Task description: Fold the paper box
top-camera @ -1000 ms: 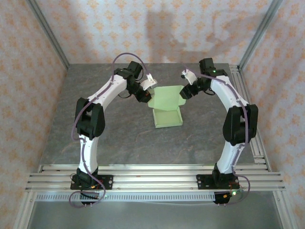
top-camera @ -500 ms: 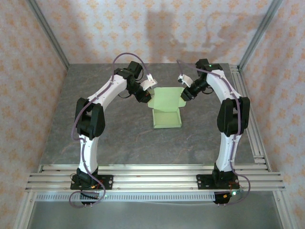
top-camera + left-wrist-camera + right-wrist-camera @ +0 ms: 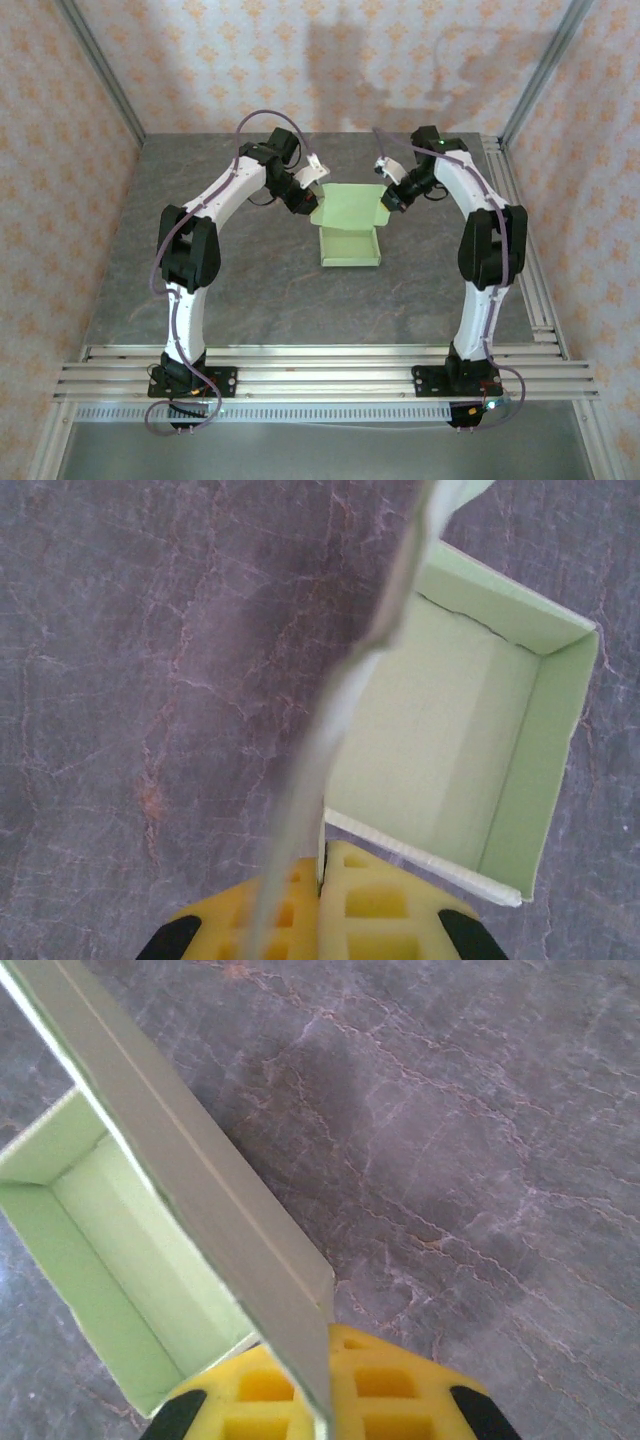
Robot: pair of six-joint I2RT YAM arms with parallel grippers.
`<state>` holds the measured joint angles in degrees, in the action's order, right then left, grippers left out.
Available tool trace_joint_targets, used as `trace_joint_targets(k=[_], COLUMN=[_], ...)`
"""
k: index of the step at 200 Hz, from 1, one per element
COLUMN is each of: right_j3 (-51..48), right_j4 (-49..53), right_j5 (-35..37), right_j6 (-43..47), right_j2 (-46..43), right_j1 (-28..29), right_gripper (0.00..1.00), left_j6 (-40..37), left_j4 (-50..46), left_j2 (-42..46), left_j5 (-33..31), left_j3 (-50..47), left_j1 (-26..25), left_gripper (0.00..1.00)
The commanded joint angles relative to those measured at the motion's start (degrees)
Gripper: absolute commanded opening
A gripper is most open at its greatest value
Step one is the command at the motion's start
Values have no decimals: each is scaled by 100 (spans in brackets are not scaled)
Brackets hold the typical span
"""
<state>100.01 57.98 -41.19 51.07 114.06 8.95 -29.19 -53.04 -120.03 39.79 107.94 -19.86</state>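
Two grippers engaged: the left gripper (image 3: pixel 313 203) and the right gripper (image 3: pixel 388 202) each hold one side of the raised rear panel (image 3: pixel 348 203) of the paper box (image 3: pixel 350 232).
Left gripper state: fully closed; in the left wrist view its yellow pads (image 3: pixel 385 900) pinch a thin card flap seen edge-on.
Right gripper state: fully closed; in the right wrist view its pads clamp the opposite flap near its lower corner.
Box location: far centre of the worktop (image 3: pixel 250 285), between the two grippers.
Tray section (image 3: pixel 350 250): rests on the worktop on the near side of the panel, walls upright, interior empty.
Step in hand (judged): bring the panel and its side flaps forward over the tray.
Technique: move both grippers at the same height and rate, on an arc about the rear crease, so that the panel hinges without twisting.
Flap guidance: turn the side flaps inward so that they enter inside the tray walls.
Grip caution: the card is thin; do not pull the grippers apart, or the flaps may tear or buckle.
Risk: nothing restrains the tray; a straight push may slide or lift it.
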Motion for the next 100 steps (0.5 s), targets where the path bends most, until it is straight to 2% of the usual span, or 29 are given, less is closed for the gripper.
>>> trace_joint_targets(k=[1,51,100], right_j3=[-446,-1425,-1965], right_j4=[-904,-2364,-3180], right_j5=[555,1942,3158], right_j6=[-839,-2458,-4052], right_j2=[-638,-1435,-1837], right_j1=[159,612,980], right_gripper=[0,0,0], left_j6=[610,1621,2664], left_j4=[468,1021,1391], left_j2=[238,379,287], left_j5=[-242,-782,-1516], left_j3=[-26,-111,-124], left_j1=[-34,-199,-499], left_gripper=[3,3,3])
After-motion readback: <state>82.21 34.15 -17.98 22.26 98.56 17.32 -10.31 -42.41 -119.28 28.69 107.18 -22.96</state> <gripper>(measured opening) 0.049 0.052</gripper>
